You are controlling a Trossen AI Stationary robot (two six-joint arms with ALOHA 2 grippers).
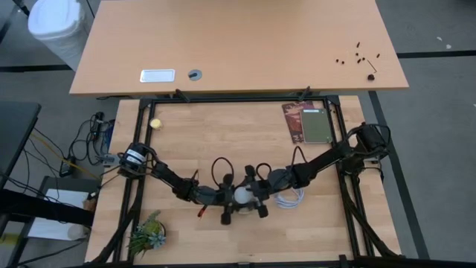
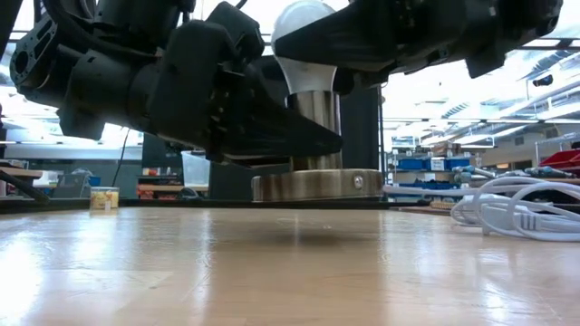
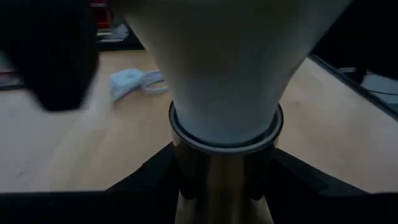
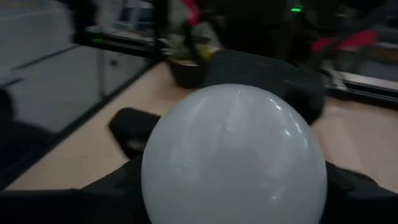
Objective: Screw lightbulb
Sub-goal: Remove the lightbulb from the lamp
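— Where's the lightbulb (image 2: 304, 36)?
— Upright between the right gripper (image 1: 256, 195) fingers, closed on its dome.
— And the left gripper (image 1: 236, 199)?
— Clamped on the socket (image 2: 316, 145) stem just below it.

Wooden table (image 1: 223, 134): yellow tub (image 1: 155, 123), plant (image 1: 146, 234)

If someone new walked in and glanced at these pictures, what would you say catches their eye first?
Most striking is the white frosted lightbulb standing upright in the round metal socket at the middle of the wooden table. Both dark arms meet there: the left hand sits at the socket's neck, and the right hand closes around the bulb's dome. A coiled white cable lies just beside them.
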